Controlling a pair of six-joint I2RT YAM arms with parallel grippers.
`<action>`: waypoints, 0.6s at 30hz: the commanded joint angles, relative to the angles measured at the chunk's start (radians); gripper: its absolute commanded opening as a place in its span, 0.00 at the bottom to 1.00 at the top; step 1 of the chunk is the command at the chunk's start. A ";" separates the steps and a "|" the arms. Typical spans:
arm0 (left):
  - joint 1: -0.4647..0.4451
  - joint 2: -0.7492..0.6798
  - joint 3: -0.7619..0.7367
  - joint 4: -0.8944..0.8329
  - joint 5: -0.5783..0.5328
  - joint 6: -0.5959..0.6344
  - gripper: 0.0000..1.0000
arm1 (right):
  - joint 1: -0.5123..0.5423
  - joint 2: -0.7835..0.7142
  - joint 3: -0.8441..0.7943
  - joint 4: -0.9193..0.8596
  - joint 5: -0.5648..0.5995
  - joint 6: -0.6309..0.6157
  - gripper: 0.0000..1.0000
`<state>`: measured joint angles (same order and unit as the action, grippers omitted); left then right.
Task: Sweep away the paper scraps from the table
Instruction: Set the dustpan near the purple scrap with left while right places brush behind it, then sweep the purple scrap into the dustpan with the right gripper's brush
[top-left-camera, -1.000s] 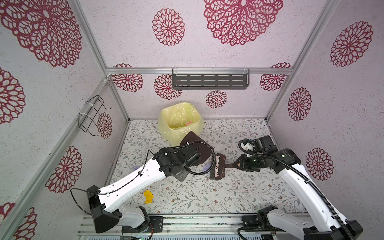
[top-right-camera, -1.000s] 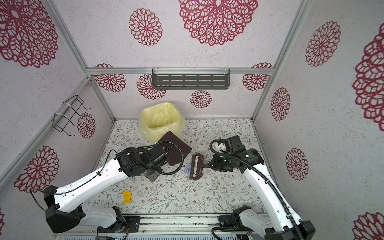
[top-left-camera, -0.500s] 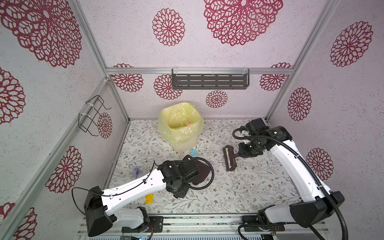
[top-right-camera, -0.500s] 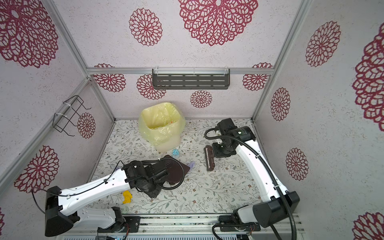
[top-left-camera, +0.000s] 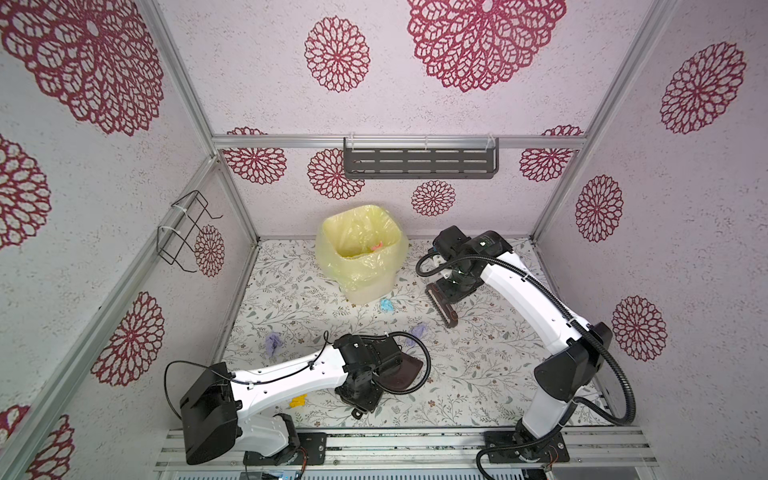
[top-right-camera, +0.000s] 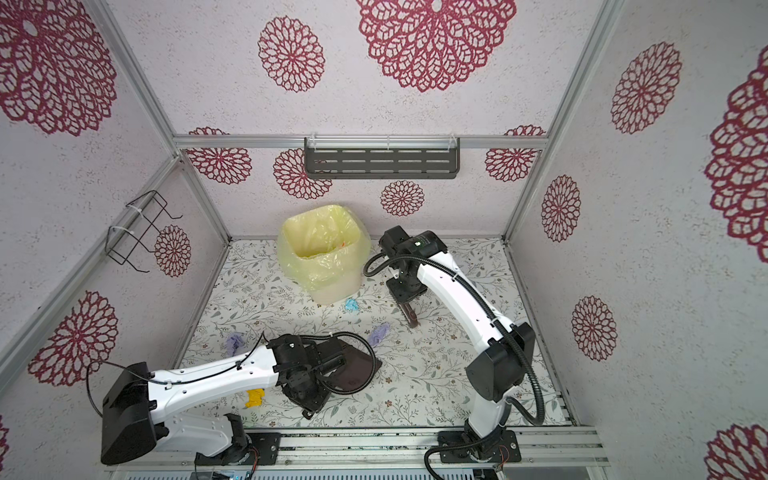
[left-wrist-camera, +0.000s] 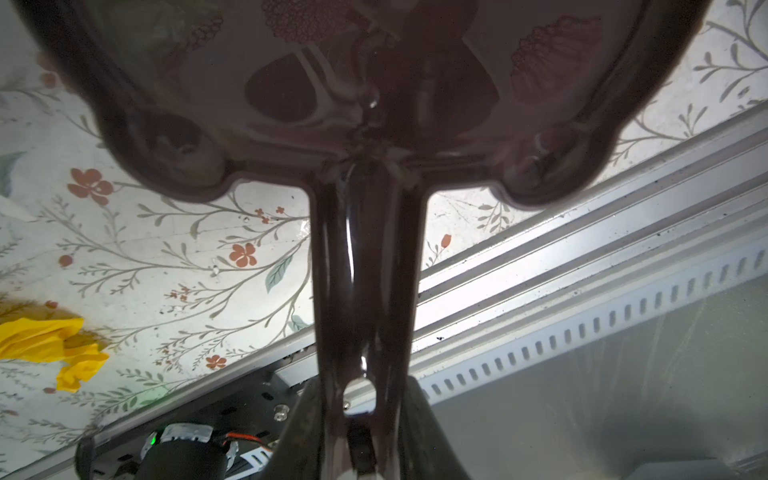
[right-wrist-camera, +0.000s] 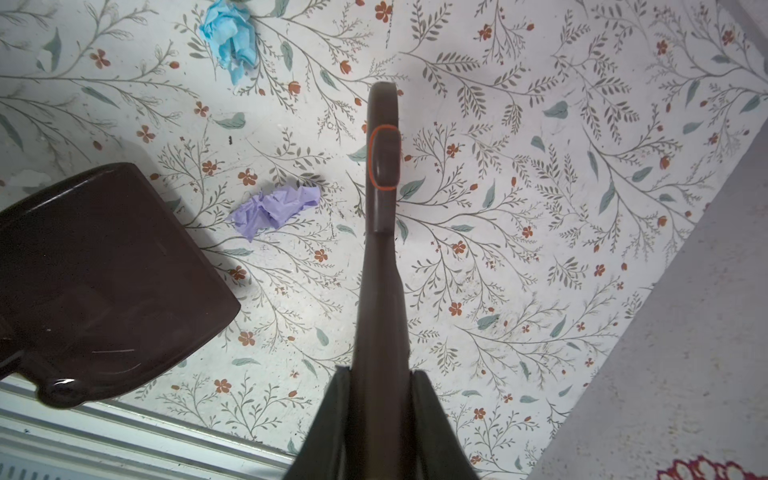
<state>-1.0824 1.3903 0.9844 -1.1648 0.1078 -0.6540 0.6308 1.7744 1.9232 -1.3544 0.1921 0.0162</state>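
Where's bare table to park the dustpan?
Bare: the table between dustpan and the right arm; also the strip between bin and left wall. Crowded: the middle, with blue scrap, lilac scrap and brush between bin and dustpan.

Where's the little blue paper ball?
In both top views the blue paper ball lies on the table near the middle, just beside the yellow-bagged bin, left of the brush.

Brown dustpan (right-wrist-camera: 104, 282), lilac scrap (right-wrist-camera: 274, 208), vine-printed table (right-wrist-camera: 540, 257)
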 joint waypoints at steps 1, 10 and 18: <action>-0.008 0.018 0.004 0.061 0.011 0.025 0.00 | 0.044 0.001 0.057 -0.044 0.109 -0.027 0.00; 0.004 0.068 -0.008 0.097 0.004 0.065 0.00 | 0.123 0.037 0.027 -0.055 0.179 -0.047 0.00; 0.016 0.108 -0.009 0.109 0.001 0.087 0.00 | 0.164 0.058 -0.003 -0.060 0.142 -0.057 0.00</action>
<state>-1.0733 1.4853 0.9817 -1.0782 0.1150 -0.5873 0.7799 1.8343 1.9244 -1.3899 0.3183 -0.0277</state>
